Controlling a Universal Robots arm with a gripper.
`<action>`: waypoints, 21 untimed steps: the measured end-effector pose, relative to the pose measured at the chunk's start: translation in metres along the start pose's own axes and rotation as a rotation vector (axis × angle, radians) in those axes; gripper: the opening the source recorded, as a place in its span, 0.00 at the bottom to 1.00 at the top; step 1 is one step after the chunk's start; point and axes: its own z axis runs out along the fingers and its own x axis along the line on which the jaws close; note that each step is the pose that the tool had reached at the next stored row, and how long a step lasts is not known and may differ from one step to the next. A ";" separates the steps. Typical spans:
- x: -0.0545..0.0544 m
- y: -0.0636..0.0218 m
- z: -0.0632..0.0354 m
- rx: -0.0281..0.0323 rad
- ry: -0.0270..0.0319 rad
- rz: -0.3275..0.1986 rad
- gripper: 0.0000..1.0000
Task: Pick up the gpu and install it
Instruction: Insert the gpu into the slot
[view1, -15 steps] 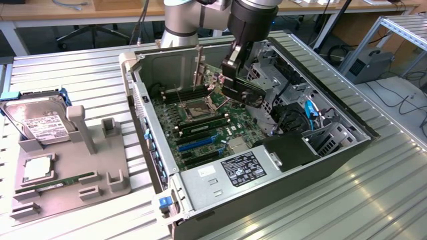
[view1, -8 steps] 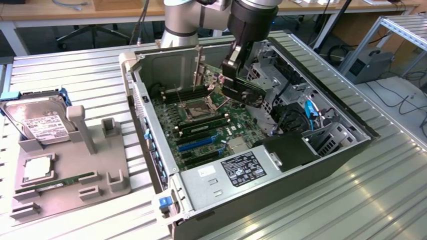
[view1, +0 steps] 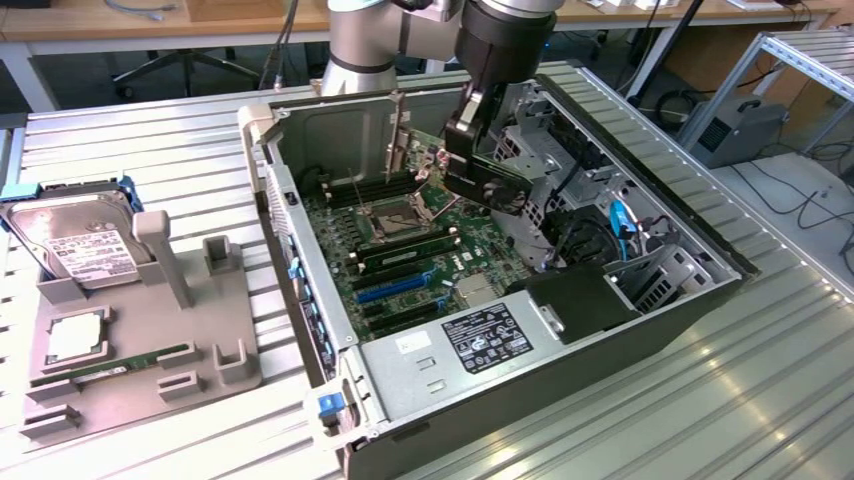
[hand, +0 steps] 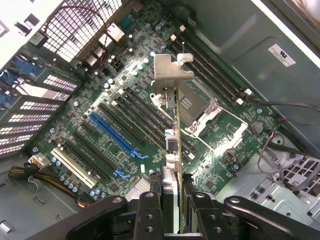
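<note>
The gpu (view1: 491, 188), a thin card with a black face, hangs in the air inside the open computer case (view1: 694, 300), over the motherboard (view1: 400, 255). My gripper (view1: 470, 150) is shut on its upper edge. In the wrist view the gpu (hand: 176, 145) shows edge-on between my fingers (hand: 150, 207), and its silver bracket (hand: 172, 70) points away from the camera. It is held clear above the board, over the area between the processor socket (hand: 210, 112) and the expansion slots. The blue slot (hand: 117, 134) lies off to one side of it.
Drive cages and cables (view1: 587, 230) crowd the case on the exterior view's right. The power supply (view1: 467, 345) sits at the near end. On the exterior view's left, a grey fixture (view1: 200, 290) holds a hard drive (view1: 80, 245), a processor (view1: 74, 340) and a memory stick (view1: 127, 365).
</note>
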 end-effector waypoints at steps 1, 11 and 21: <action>0.000 0.0000 0.0000 0.0000 0.0000 -0.001 0.27; 0.000 0.0000 0.0001 -0.0003 0.0004 -0.012 0.27; 0.000 0.0000 0.0002 -0.0005 0.0008 -0.022 0.27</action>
